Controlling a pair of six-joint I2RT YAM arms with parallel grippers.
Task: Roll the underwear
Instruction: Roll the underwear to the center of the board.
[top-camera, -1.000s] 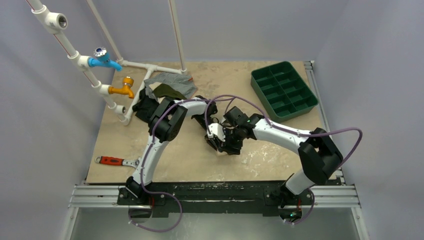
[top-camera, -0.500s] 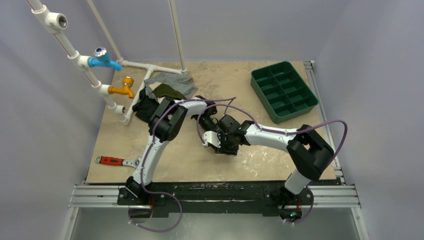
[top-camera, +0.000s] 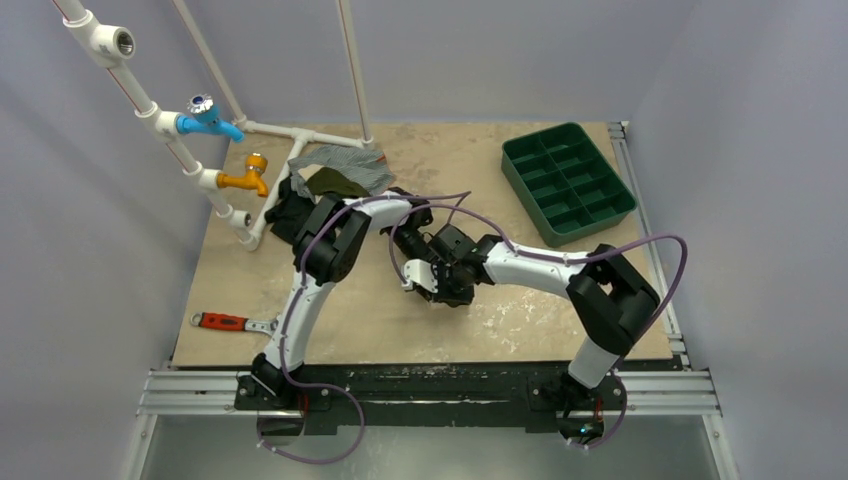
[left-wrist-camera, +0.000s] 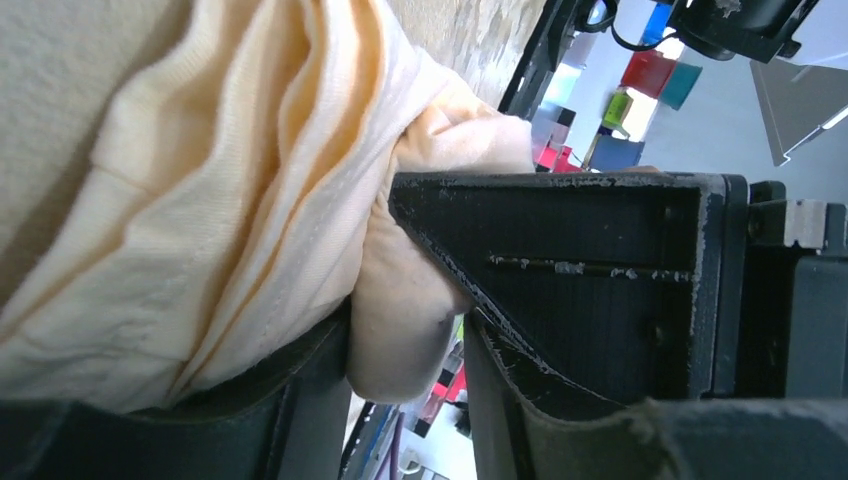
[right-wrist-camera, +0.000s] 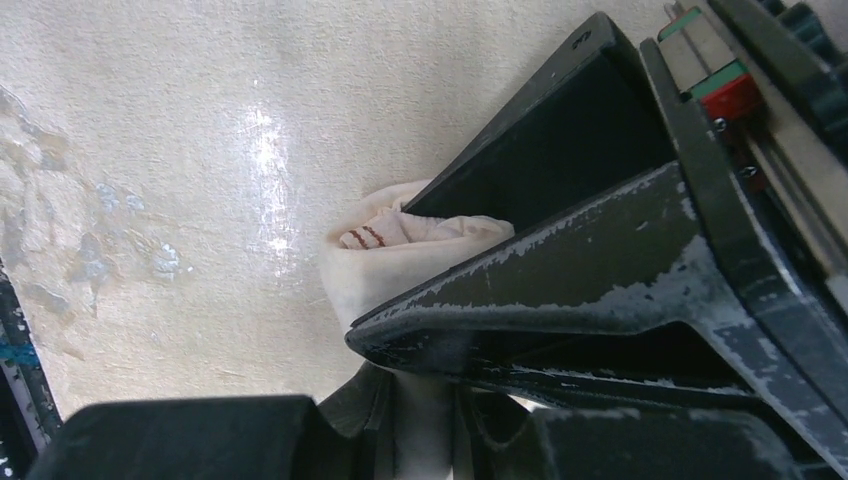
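The underwear (left-wrist-camera: 200, 200) is a pale peach cloth, bunched in folds, and it fills the left of the left wrist view. One lobe hangs between the fingers of my left gripper (left-wrist-camera: 405, 400), which is open, with daylight between the lobe and one finger. In the right wrist view the underwear (right-wrist-camera: 400, 260) lies bunched on the table, and a strip of it is pinched in my right gripper (right-wrist-camera: 425, 430). In the top view the left gripper (top-camera: 420, 262) and right gripper (top-camera: 432, 285) meet at mid-table and cover the cloth.
A green compartment tray (top-camera: 528, 197) stands at the back right. A grey striped garment (top-camera: 345, 158) and an olive-green garment (top-camera: 335, 183) lie at the back left by white pipes with a blue tap (top-camera: 205, 115) and an orange tap (top-camera: 250, 175). A red-handled wrench (top-camera: 225, 321) lies front left.
My right gripper has lowered beside the left gripper and closed on the cloth. The left jaws have loosened.
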